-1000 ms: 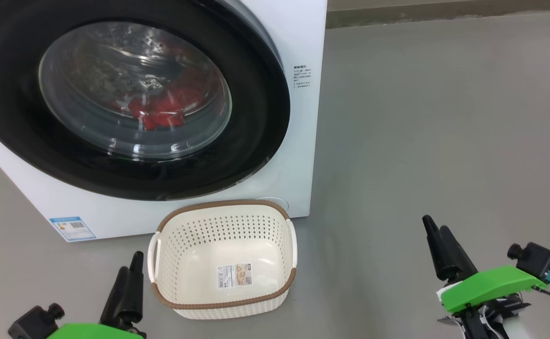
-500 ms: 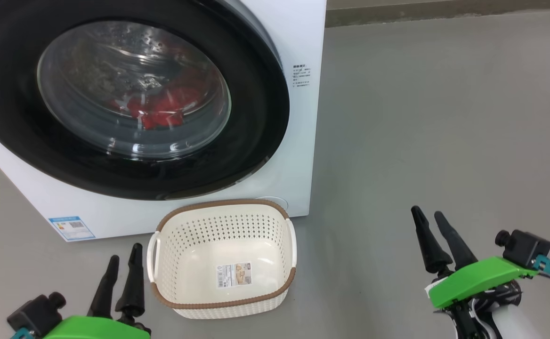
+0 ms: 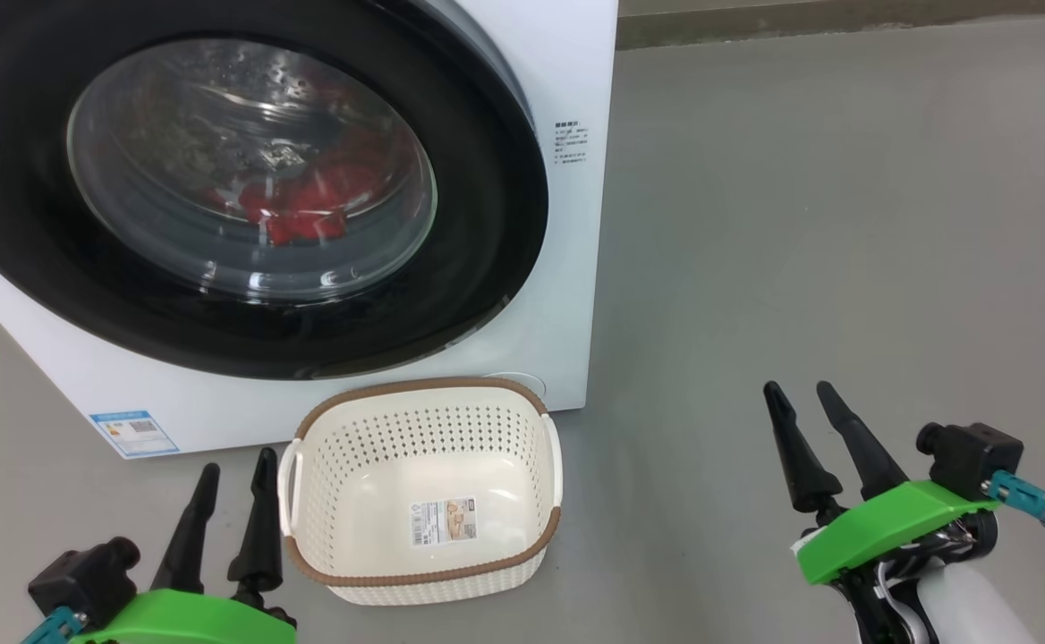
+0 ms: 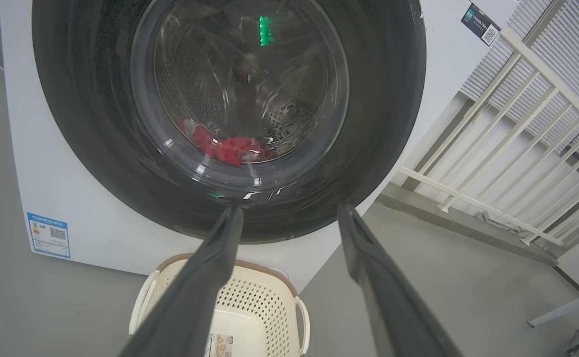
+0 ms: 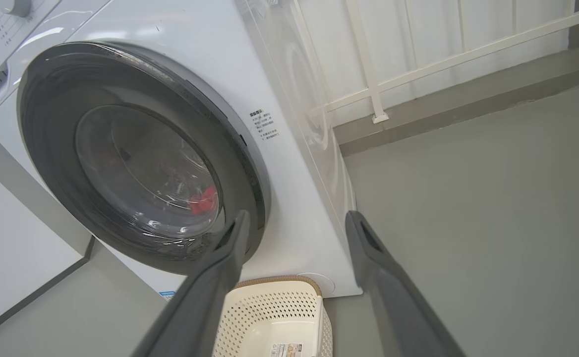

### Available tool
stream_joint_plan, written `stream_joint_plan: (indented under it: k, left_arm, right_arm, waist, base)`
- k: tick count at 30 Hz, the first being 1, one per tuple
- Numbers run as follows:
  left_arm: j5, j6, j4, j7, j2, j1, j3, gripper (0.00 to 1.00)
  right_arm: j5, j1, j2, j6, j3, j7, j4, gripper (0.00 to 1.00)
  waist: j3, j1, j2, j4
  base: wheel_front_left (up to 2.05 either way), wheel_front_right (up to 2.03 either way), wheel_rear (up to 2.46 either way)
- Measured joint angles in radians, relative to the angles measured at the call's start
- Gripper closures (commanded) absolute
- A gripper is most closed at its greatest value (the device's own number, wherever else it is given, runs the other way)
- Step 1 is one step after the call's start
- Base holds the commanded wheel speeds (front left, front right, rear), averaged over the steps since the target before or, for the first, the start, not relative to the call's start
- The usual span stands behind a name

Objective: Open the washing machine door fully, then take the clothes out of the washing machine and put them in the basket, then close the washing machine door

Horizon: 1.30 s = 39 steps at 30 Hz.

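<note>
washing machine door [image 4: 250, 84] shut; clothes [image 4: 227, 148] behind glass; basket [image 4: 264, 303] below — left gripper [image 4: 290, 210] spread

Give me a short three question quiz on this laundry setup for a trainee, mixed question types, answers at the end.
1. True or false: the clothes lie inside the washing machine, behind a shut door.
2. Where does the basket stand?
A. On the floor in front of the washing machine
B. On top of the washing machine
C. Held between the two arms
3. Fill in the word: the left gripper and the right gripper both have their jaws ___ and hold nothing.

Key: 1 true; 2 A; 3 open.
</note>
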Motion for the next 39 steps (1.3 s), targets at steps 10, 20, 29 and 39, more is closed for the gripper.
stream_joint_plan:
  k: [10, 20, 29, 39]
  left_arm:
    - [0.111, -0.001, 0.000, -0.030, 0.000, -0.016, 0.003, 0.00]
    - [0.231, -0.001, -0.001, -0.059, -0.001, -0.041, 0.003, 0.00]
    - [0.345, -0.001, 0.002, -0.086, -0.001, -0.046, 0.003, 0.00]
    - [0.424, -0.001, 0.002, -0.103, -0.001, -0.058, 0.003, 0.00]
  right_arm:
    - [-0.103, -0.029, -0.006, 0.000, 0.029, -0.030, 0.004, 0.00]
    - [-0.205, -0.042, -0.015, 0.000, 0.049, -0.057, 0.004, 0.00]
    - [-0.318, -0.071, -0.021, 0.000, 0.062, -0.084, 0.002, 0.00]
    - [-0.384, -0.078, -0.032, 0.000, 0.085, -0.101, 0.002, 0.00]
  waist:
    - [0.004, 0.0000, 0.0000, -0.003]
    - [0.007, 0.0000, 0.0000, -0.003]
    - [0.003, 0.0000, 0.0000, -0.002]
    - [-0.002, 0.0000, 0.0000, -0.003]
  base:
    - [0.00, 0.00, 0.00]
    - [0.00, 0.00, 0.00]
    - [0.00, 0.00, 0.00]
    - [0.00, 0.00, 0.00]
